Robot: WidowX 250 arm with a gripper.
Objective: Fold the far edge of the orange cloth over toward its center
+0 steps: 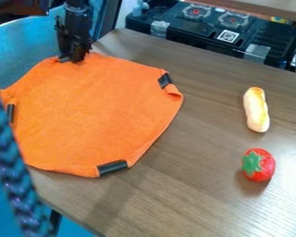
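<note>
A thick blue braided cord (pixel 15 178) is running down the near left edge, in front of part of an orange cloth. A brown table (pixel 175 199) is spreading out beneath the things. Near right, a red toy strawberry (pixel 267 165) is resting on the wood, its green leaves facing left.

The orange cloth (pixel 92 115) is lying on the left half of the table, mostly flat. Dark strips are marking its near edge (pixel 112 167), its left edge (pixel 11 113) and its right edge, where the fabric is folding over a little. A pale yellow toy bread roll (pixel 255 110) is lying at the right, beyond the strawberry and well apart from the cloth.

At the far left, a black gripper (pixel 74 58) is hanging down at the cloth's far edge, where the fabric is bunching slightly. I cannot tell whether it is spread, pressed together or pinching cloth. At the far right, a black toy stove (pixel 203 28) is standing beyond the table.

A shallow grip could let the thin fabric slip free. Pressing too low could scrape the table, and a sideways pull could drag the whole cloth or deepen its folds.
</note>
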